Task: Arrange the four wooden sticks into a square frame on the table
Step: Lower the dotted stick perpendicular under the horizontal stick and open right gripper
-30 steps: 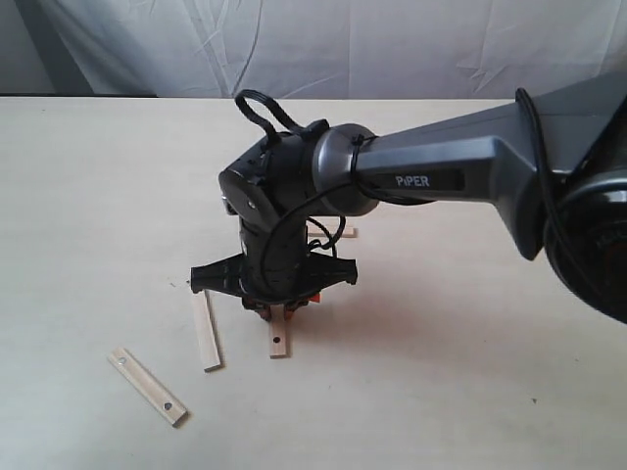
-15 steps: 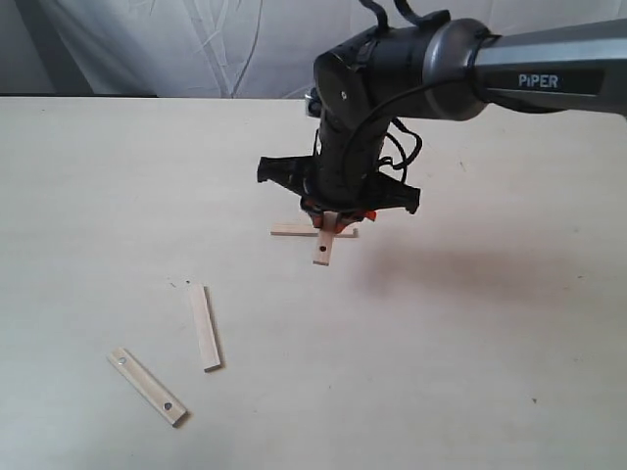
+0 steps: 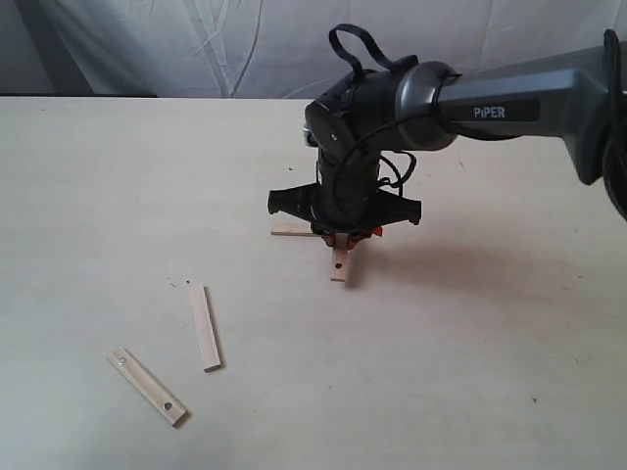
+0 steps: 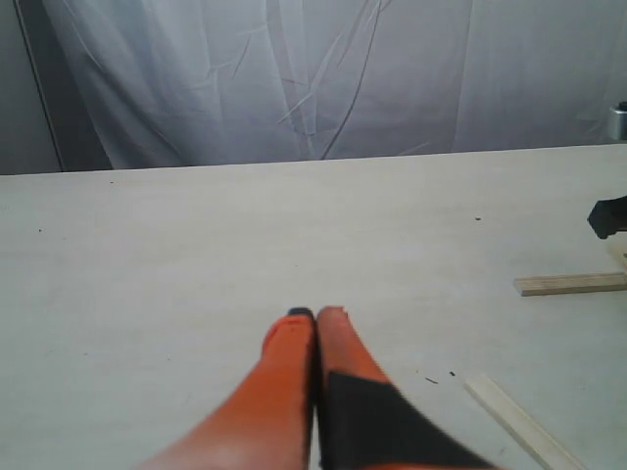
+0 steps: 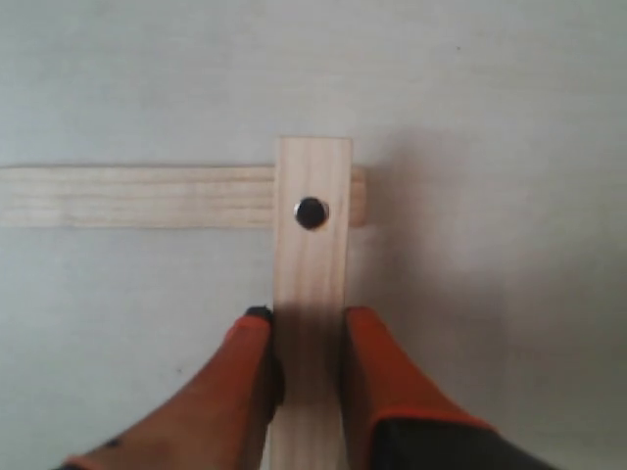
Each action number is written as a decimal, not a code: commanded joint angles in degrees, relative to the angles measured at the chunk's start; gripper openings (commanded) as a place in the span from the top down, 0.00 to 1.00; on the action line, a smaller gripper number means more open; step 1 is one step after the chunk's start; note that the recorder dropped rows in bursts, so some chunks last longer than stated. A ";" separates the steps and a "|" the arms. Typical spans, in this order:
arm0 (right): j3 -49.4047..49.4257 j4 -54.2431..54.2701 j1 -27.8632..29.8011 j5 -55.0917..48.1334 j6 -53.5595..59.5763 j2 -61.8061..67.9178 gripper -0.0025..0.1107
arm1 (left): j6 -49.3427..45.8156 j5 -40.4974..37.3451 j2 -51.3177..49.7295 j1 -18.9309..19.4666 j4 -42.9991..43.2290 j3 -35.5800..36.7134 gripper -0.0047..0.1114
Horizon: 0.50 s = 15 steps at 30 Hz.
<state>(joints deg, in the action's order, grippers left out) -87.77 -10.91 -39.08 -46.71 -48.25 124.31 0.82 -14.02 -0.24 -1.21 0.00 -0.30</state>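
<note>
One holed stick (image 3: 147,386) lies nearest us, at the left of the pale surface (image 3: 470,372). Just beyond it, and apart from it, lies the plain stick (image 3: 205,326). Farther back, the right claw (image 3: 342,235) is clamped on the held stick (image 3: 339,266). In the right wrist view, one holed end of this stick crosses at a right angle over an end of the far stick (image 3: 286,230). We see the left claw (image 4: 315,315) pressed together and empty. A white curtain (image 3: 196,49) closes the scene.
</note>
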 commanded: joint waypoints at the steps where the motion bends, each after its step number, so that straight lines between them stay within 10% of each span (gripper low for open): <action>1: -0.08 -1.29 0.39 0.38 1.37 0.61 0.97 | 0.11 0.57 0.24 -0.33 0.00 0.30 0.96; 6: -0.08 -1.46 0.39 0.49 1.37 0.73 0.95 | 0.11 0.57 0.24 -0.33 0.00 0.30 0.96; 10: -0.08 -1.18 0.39 0.54 1.37 0.73 0.62 | 0.11 0.57 0.24 -0.33 0.00 0.30 0.96; 15: -0.08 -0.41 0.39 -1.30 1.73 -2.04 0.61 | 0.11 0.57 0.24 -0.33 0.00 0.30 0.96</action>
<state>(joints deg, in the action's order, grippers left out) -87.77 -11.28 -39.08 -47.01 -47.41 124.75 0.82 -14.02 -0.24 -1.21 0.00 -0.30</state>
